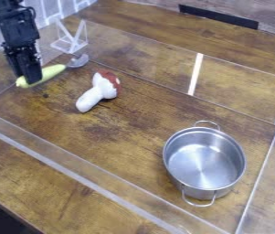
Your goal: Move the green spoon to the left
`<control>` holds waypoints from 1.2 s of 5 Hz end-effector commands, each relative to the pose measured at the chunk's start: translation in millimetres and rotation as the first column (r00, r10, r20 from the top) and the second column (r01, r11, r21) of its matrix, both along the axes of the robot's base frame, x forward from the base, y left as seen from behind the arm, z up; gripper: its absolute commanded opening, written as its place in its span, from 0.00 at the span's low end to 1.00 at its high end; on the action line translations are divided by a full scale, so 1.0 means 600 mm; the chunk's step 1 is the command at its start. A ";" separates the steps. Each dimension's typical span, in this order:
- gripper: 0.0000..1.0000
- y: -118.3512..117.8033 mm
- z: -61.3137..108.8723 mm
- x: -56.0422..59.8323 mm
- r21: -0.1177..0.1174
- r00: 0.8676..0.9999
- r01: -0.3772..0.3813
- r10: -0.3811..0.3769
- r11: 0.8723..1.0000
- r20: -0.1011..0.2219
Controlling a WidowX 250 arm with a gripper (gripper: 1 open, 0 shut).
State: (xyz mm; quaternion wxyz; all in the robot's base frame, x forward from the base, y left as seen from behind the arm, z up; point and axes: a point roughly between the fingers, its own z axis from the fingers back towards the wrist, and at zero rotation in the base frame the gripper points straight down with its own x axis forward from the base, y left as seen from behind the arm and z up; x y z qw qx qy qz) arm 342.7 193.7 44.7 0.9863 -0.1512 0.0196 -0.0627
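The green spoon (50, 72) is a small yellow-green pod shape with a grey metal end, lying at the far left of the wooden table. My black gripper (28, 77) comes down from above onto the spoon's left end. Its fingers are shut on that end and hide part of it. The spoon's grey end points right, toward the clear plastic stand.
A white mushroom toy with a red cap (98, 91) lies just right of the spoon. A round steel pot (205, 160) stands at the front right. A clear plastic stand (68, 37) stands behind the spoon. Clear plastic walls (198, 73) edge the work area.
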 end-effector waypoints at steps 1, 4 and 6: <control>0.00 0.007 0.038 0.010 0.026 0.998 -0.033 0.032 0.999 0.048; 0.00 -0.003 0.025 0.006 0.003 0.999 0.044 -0.044 0.999 0.029; 0.00 -0.004 -0.005 -0.009 -0.033 0.999 -0.034 0.035 0.999 0.028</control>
